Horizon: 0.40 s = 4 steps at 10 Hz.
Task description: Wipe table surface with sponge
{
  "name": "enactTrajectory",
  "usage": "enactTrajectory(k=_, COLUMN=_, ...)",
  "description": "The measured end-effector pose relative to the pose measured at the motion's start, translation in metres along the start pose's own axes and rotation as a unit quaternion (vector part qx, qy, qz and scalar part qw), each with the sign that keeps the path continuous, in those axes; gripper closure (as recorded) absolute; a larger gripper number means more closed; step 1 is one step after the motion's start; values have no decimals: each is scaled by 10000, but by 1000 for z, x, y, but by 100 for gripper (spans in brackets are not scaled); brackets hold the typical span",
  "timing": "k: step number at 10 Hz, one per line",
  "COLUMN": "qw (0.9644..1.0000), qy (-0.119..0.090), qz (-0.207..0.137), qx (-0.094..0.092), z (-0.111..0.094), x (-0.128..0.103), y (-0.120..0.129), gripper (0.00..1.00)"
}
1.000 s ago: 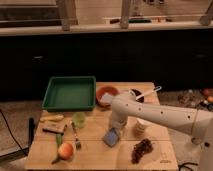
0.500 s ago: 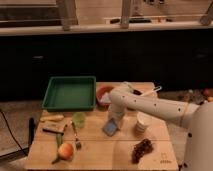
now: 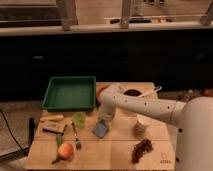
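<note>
white arm reaching in from the right across the surface [image 3: 120,150], gripper [image 3: 105,116] low over the middle, right at the top edge of the tilted blue-grey sponge [image 3: 100,129]. green tray [image 3: 70,93] at back left, fork [image 3: 76,137] and peach [image 3: 65,150] front left, white cup [image 3: 143,124] and grapes [image 3: 142,149] to the right.

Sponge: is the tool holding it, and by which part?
The tool sits at the blue-grey sponge, at its upper edge; an actual grip cannot be told.
</note>
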Motion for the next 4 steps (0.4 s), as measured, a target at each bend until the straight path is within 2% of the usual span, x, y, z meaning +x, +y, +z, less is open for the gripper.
enactTrajectory(k=2, qw=9998, qy=-149, qz=-163, qx=-17, z=1, x=-26, y=20, gripper=100)
enactTrajectory(k=4, qw=9996, qy=-194, qz=-145, qx=-111, z=1, x=-37, y=38, gripper=100)
